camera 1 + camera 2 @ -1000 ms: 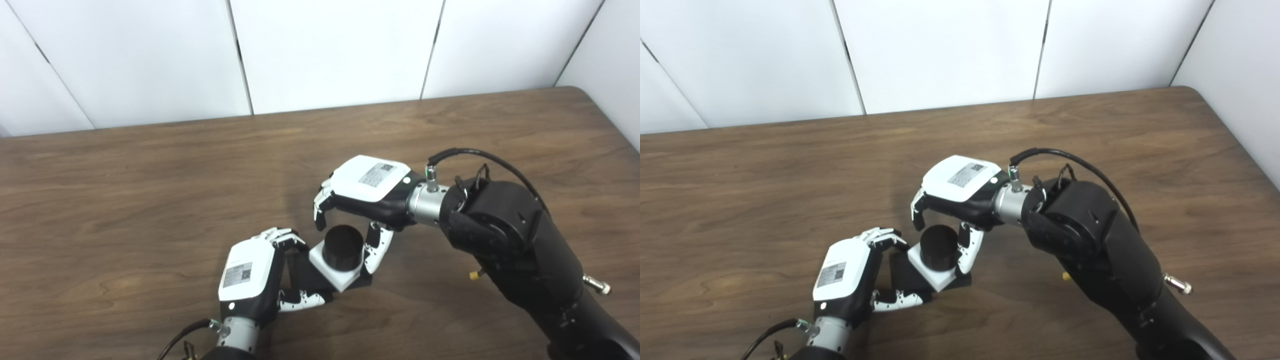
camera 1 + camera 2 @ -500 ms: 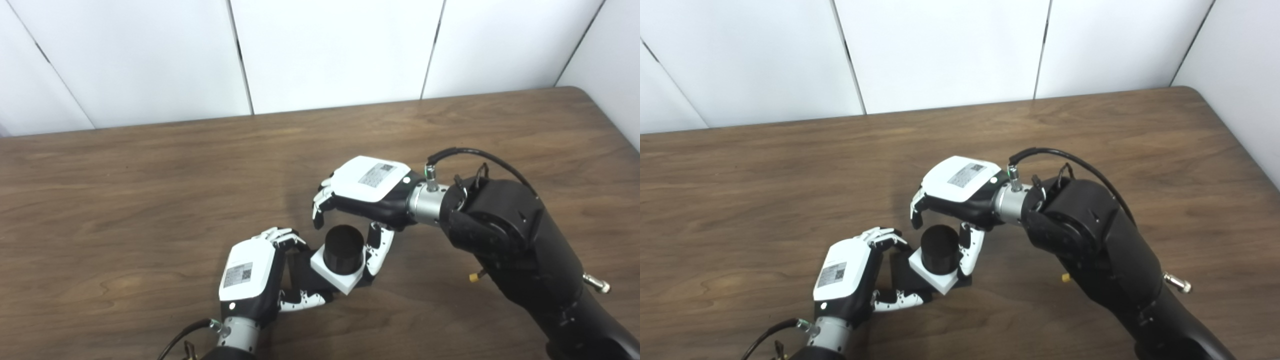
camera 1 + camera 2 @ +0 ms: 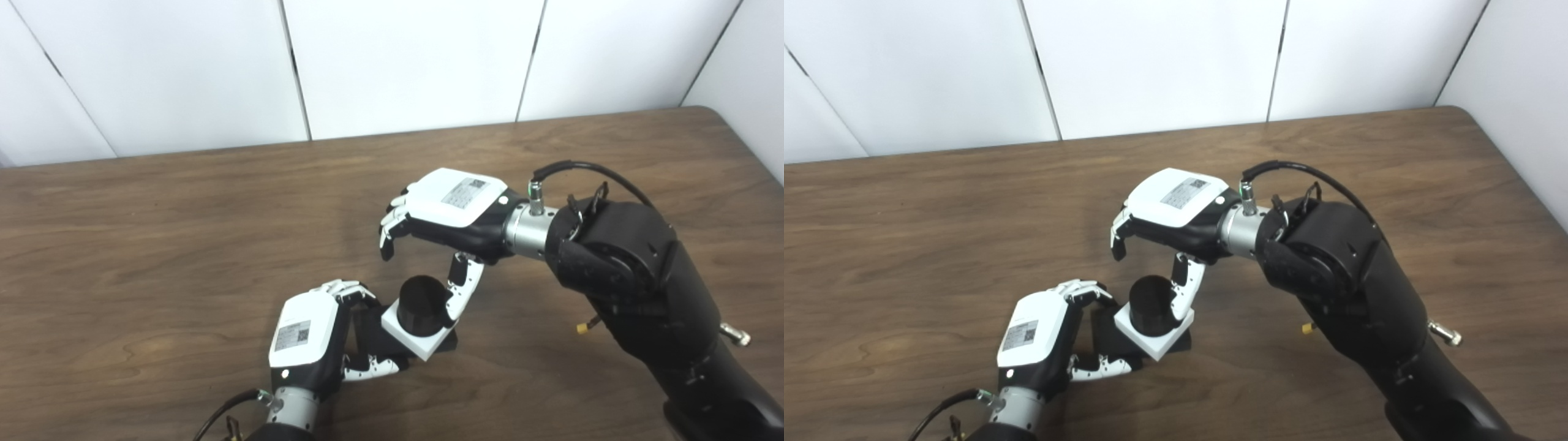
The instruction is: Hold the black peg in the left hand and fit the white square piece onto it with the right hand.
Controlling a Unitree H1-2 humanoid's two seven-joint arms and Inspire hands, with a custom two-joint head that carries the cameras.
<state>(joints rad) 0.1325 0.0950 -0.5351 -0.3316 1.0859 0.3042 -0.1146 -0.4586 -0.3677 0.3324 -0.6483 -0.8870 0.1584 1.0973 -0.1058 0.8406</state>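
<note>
The black peg (image 3: 421,297) stands upright on a flat black base (image 3: 366,327). My left hand (image 3: 306,337) is shut on that base, at the front middle of the table. The white square piece (image 3: 421,342) sits around the peg, low on it and turned cornerwise. My right hand (image 3: 453,211) hovers above and behind the peg, open, fingers curled downward and holding nothing. Its thumb (image 3: 1182,288) hangs close beside the peg's right side; whether it touches is unclear.
The brown wooden table (image 3: 153,245) runs back to white wall panels (image 3: 398,61). Its far right corner (image 3: 710,113) is rounded. My bulky black right forearm (image 3: 637,288) crosses the right front of the table.
My right hand has risen, its fingers now clear above the peg. The white piece stays on the peg, and the left hand has not moved.
</note>
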